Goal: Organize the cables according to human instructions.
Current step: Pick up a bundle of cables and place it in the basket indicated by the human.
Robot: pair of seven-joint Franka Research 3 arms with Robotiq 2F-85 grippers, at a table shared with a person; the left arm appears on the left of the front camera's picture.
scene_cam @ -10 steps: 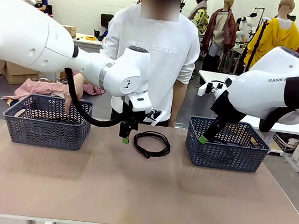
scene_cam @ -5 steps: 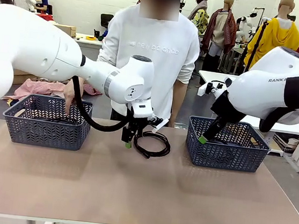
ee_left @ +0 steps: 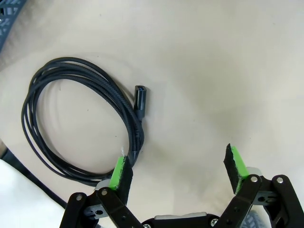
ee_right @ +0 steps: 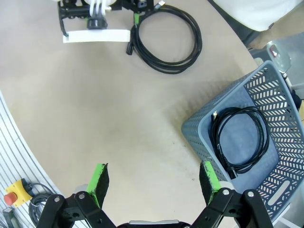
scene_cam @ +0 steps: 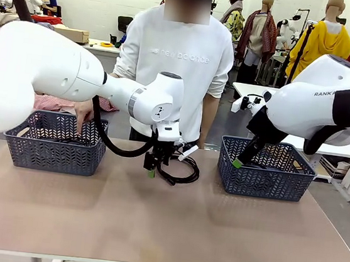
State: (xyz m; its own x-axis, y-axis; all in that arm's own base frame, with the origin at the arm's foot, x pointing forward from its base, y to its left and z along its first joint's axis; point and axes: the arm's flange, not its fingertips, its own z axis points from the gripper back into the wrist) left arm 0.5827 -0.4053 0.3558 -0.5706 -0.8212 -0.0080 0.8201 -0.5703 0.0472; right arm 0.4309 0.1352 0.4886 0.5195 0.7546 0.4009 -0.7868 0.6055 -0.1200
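Beige tabletop (scene_cam: 151, 229); left tool (ee_left: 178, 166), right tool (ee_right: 154, 183) wide open, empty.

My front camera faces the person (scene_cam: 175, 61) across the table (scene_cam: 152, 223); both wrist cameras look down, sharing the coiled cable (ee_left: 80, 123) at mid-table

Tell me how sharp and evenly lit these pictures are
Front view: even indoor light, soft shadows under the baskets, sharp. Left wrist view: the cable is crisp, the table bright and slightly washed out. Right wrist view: wide-angle bending at the table edge, otherwise clear.
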